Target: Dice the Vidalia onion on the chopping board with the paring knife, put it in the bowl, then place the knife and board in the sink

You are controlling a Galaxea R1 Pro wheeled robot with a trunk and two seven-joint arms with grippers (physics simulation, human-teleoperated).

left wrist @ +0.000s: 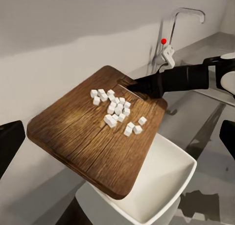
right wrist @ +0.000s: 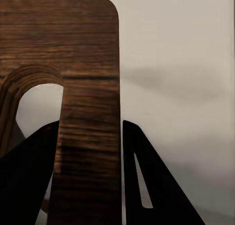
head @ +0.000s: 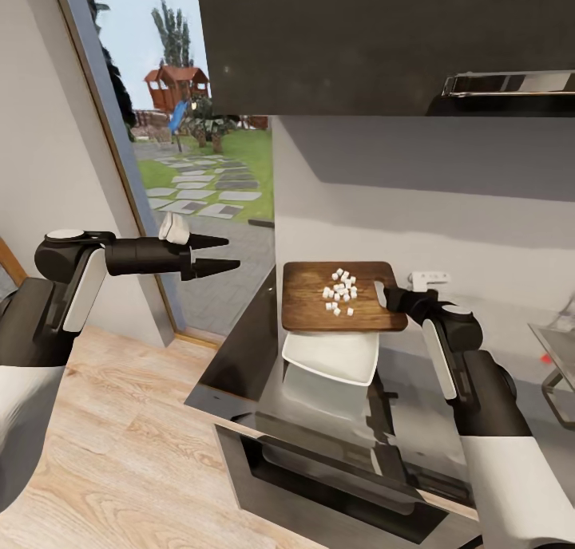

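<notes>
The brown wooden chopping board (head: 319, 302) with rounded corners is being held in the air above the shallow white squarish bowl (head: 331, 356), which is sitting on the glossy grey countertop (head: 255, 349). The right gripper (right wrist: 90, 137) is clamping the board's far right end beside its slot-shaped handle hole, one black finger (right wrist: 147, 181) in the hole and the other outside the end edge. One loose cluster of about twenty small white onion cubes (left wrist: 116, 112) is lying on the board. The left gripper (head: 216, 255) is hovering well to the left, its two pointed fingers wide open, gripping nothing.
</notes>
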